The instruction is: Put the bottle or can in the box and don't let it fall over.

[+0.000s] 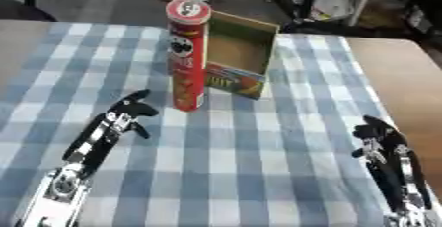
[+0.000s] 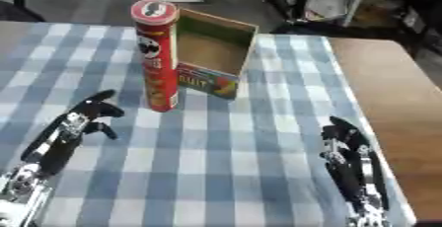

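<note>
Standing upright on the blue-and-white checked tablecloth [image 1: 259, 171] is the tall red cylindrical crisp can [image 1: 187, 56] with its red-and-white lid, placed just left of and close beside the open cardboard box [image 1: 241, 53] with a colourful printed front, towards the far side of the table; whether the two touch cannot be told. Nothing is held by either hand. The left hand [image 1: 129, 110] is seen near the can, a little to its left and nearer, with fingers relaxed and parted. The right hand [image 2: 341, 134] is held up at the near right, well apart from can and box, its fingers likewise relaxed and closed round nothing.

The can has not yet been grasped, it is judged. Being tall and narrow (and so likely top-heavy when nudged), it could be tipped if it were brushed by fingertips before a grasp is closed. A low grasp might let it swing; its base might be caught on the box wall, toppling it or shifting the light box.
</note>
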Available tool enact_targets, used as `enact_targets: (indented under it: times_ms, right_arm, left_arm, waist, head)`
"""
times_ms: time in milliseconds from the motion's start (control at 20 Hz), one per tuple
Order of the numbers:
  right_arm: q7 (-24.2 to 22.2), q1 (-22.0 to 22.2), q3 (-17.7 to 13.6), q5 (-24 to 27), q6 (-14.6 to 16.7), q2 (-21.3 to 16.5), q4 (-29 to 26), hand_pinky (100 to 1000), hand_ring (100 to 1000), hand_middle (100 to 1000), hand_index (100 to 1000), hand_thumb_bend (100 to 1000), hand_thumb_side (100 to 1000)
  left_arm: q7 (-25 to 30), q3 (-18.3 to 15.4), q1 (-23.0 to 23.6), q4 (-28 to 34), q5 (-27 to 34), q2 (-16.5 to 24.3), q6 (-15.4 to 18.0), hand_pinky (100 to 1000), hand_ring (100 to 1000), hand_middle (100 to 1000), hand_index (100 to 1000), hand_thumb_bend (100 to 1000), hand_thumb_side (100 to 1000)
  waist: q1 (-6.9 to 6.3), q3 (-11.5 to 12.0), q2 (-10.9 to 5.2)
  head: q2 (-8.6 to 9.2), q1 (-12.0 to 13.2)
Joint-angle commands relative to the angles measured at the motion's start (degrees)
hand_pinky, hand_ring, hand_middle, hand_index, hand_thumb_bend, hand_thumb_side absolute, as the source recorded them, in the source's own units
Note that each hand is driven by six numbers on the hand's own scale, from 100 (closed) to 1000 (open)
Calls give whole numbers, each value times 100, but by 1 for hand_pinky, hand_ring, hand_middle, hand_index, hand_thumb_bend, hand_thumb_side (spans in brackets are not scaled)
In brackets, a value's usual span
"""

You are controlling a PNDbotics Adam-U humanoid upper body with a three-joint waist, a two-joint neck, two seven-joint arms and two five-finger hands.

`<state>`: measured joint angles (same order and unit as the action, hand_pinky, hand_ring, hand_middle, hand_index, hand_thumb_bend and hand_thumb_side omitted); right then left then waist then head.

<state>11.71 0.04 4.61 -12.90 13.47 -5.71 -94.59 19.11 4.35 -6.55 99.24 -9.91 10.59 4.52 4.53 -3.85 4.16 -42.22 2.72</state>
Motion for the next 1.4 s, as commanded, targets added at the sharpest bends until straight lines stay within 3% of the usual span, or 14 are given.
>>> enact_targets:
  times_ms: [50,250,450,700,850,950,1150,1400]
  right_arm:
    - [0,-40,-41,-39,-1,-22,-73,464,710,648,815,100,718]
    - [10,-34,-46,-43,-6,-28,-65,465,710,648,815,100,720]
    - [5,-31,-37,-41,-8,-44,-51,464,710,649,815,100,720]
    - [-9,-15,-17,-44,-5,-86,-35,465,710,649,815,100,717]
    - [-23,-16,4,-37,-3,-115,-30,465,710,649,816,100,727]
    - [-34,-12,23,-31,-3,-138,-24,465,710,649,816,100,729]
    - [-56,19,45,-22,2,-168,-14,465,710,648,816,100,733]
    - [-77,51,71,-17,10,-176,2,465,710,648,816,100,736]
  left_arm:
    - [-30,-69,-86,134,9,69,25,543,791,672,963,153,1000]
    - [-169,-161,-208,310,25,370,83,550,794,680,967,145,1000]
    - [-273,-203,-503,728,-49,1211,319,582,808,710,980,117,999]
    - [-328,-86,-1291,1119,15,2679,511,693,860,788,1000,273,869]
    - [-137,187,-1869,1077,-230,3514,642,770,885,831,1000,366,866]
    - [119,441,-2336,925,-557,3901,792,860,894,867,1000,497,868]
    - [800,987,-3343,155,-1189,3997,1017,908,895,882,1000,583,891]
    - [1496,1413,-4431,-1085,-1958,3309,1210,923,892,887,1000,606,912]
  waist:
    - [-28,-3,-81]
    - [-38,-15,-93]
    - [-59,-66,-114]
    - [-104,-172,-155]
    - [-130,-262,-174]
    - [-155,-373,-191]
    - [-182,-446,-233]
    - [-194,-453,-271]
  head:
    - [35,-1]
    - [27,-15]
    - [35,-38]
    - [77,-77]
    - [107,-108]
    - [117,-117]
    - [139,-171]
    - [128,-185]
